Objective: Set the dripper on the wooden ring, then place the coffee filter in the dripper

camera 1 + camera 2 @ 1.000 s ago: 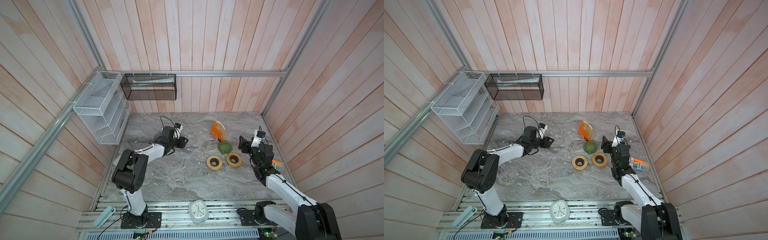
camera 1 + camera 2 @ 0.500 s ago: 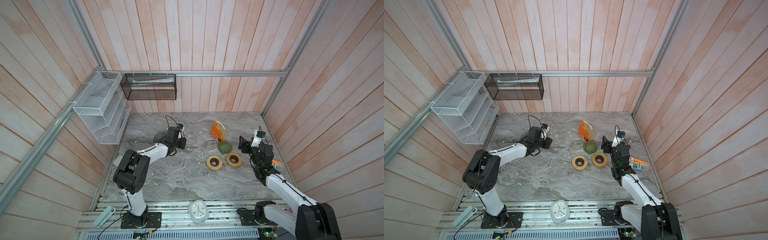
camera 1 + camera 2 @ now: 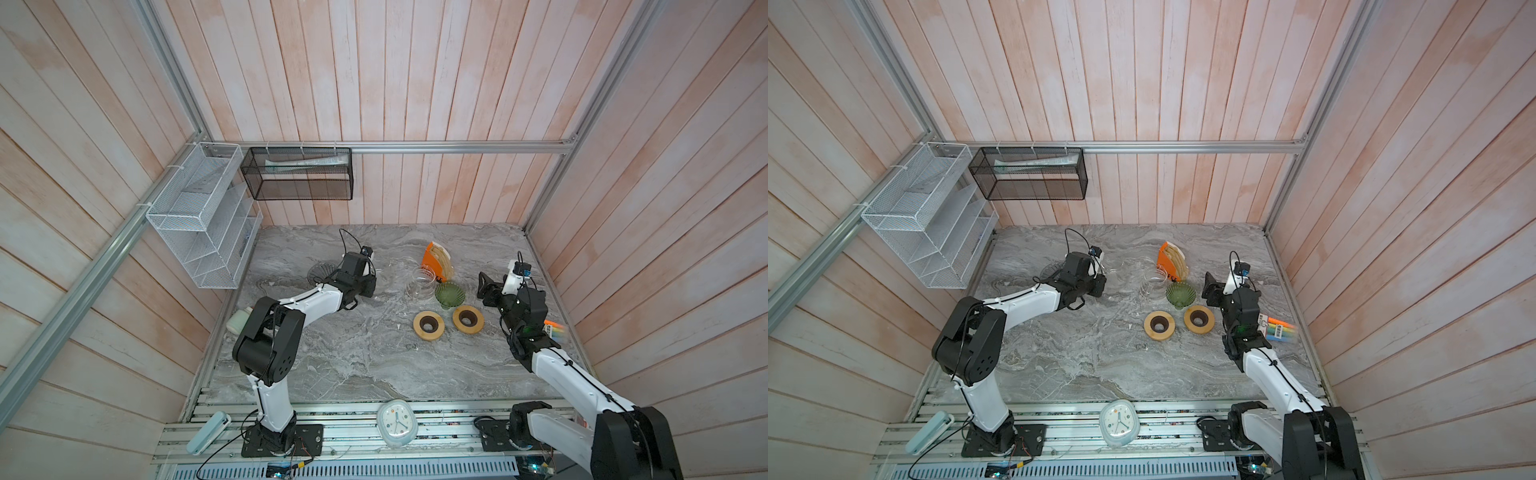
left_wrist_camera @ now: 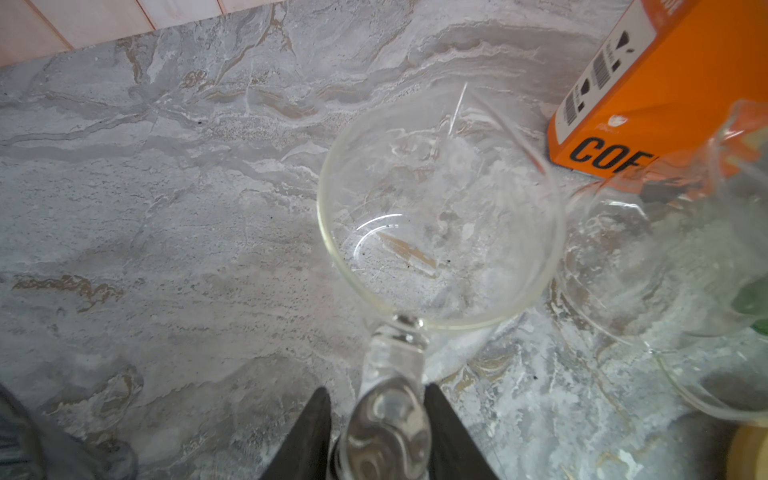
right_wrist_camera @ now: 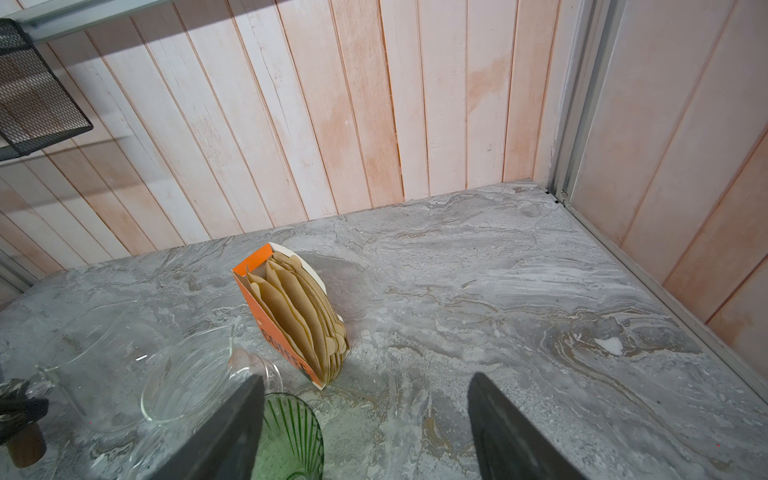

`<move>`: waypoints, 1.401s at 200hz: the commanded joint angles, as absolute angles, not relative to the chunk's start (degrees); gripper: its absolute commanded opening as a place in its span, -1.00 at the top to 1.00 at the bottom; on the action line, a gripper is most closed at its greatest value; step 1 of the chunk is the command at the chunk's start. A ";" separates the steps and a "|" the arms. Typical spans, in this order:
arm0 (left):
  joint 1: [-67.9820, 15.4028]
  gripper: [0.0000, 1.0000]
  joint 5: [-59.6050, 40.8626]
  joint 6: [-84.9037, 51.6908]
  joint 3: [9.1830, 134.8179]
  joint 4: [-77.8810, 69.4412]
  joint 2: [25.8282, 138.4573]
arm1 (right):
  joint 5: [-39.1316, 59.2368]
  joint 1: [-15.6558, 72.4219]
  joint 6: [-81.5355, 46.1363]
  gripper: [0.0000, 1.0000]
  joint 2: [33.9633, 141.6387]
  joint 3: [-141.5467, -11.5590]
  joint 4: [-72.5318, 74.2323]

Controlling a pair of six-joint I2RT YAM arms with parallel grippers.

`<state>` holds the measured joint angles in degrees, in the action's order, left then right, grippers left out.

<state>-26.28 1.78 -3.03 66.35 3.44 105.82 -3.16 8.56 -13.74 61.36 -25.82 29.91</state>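
Observation:
An orange box (image 3: 430, 257) (image 5: 253, 286) of brown coffee filters (image 5: 299, 307) stands at the back of the marble table. In front of it sits a green ribbed dripper (image 3: 449, 293) (image 3: 1180, 294) (image 5: 291, 436). A clear glass dripper (image 4: 440, 208) stands left of the box. My left gripper (image 4: 379, 390) (image 3: 371, 282) is shut on its glass handle (image 4: 392, 374). My right gripper (image 5: 365, 378) (image 3: 486, 286) hangs open and empty, just right of the green dripper, facing the filter box.
A clear glass carafe (image 3: 420, 282) (image 5: 187, 374) stands between the two drippers. Two tape rolls (image 3: 429, 326) (image 3: 468, 319) lie nearer the front. A marker pack (image 3: 555, 330) lies at the right edge. A dark ribbed glass piece (image 3: 319, 272) sits behind the left arm.
My left gripper has shifted a little to the right and its jaws have narrowed onto the glass handle. The right arm has not moved.

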 commanded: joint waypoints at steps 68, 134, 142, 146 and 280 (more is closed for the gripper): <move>-26.98 0.64 4.04 -1.07 67.78 4.52 106.61 | -4.47 8.88 -14.32 -0.55 60.14 -26.32 29.73; -28.14 0.81 5.12 -0.99 67.23 5.11 104.69 | -4.08 8.88 -14.59 -0.55 59.44 -26.26 29.18; -28.58 0.81 5.72 -0.97 67.17 5.58 104.30 | -3.88 8.85 -14.61 -0.55 59.34 -26.25 29.11; -28.79 0.81 6.06 -1.01 67.11 5.77 103.93 | -3.83 8.88 -14.74 -0.55 59.33 -26.26 29.10; -37.62 0.82 14.95 -9.29 57.56 13.24 93.12 | -1.65 8.96 -15.53 -0.55 58.72 -26.37 28.06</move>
